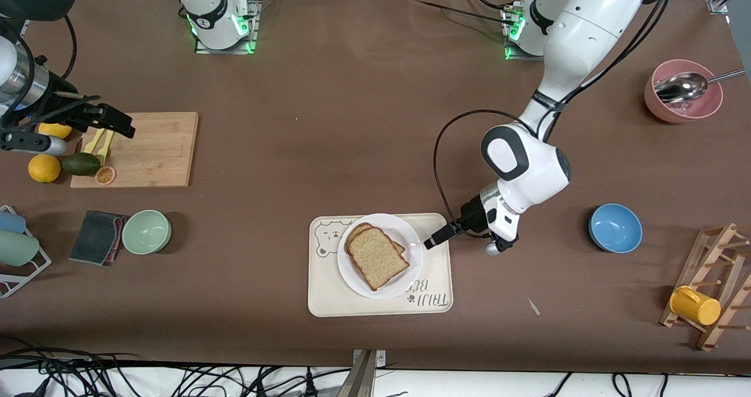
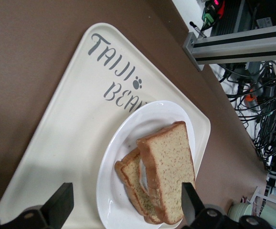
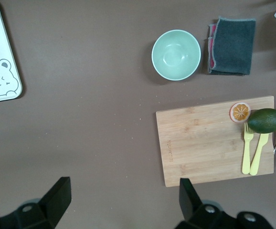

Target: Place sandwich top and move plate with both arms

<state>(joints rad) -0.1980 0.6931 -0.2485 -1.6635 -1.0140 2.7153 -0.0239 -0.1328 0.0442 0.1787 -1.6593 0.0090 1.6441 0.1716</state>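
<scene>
The sandwich top (image 1: 378,258), a speckled brown slice, lies on another slice on the white plate (image 1: 406,233), which sits on the cream bear tray (image 1: 328,294). My left gripper (image 1: 434,241) is open and empty, low beside the plate's rim toward the left arm's end of the table. In the left wrist view the sandwich top (image 2: 170,164) leans on the lower slice (image 2: 127,172) on the plate (image 2: 128,129), a strip of egg white shows between them, and the gripper (image 2: 126,205) is open in front of the plate. My right gripper (image 1: 117,122) is open and empty over the cutting board; it also shows in the right wrist view (image 3: 123,200).
A wooden cutting board (image 1: 158,151) with a yellow fork, an avocado and an orange slice lies at the right arm's end. A green bowl (image 1: 146,231) and a grey cloth (image 1: 97,236) lie nearer the camera. A blue bowl (image 1: 615,227), a pink bowl (image 1: 683,98) and a mug rack (image 1: 710,285) stand at the left arm's end.
</scene>
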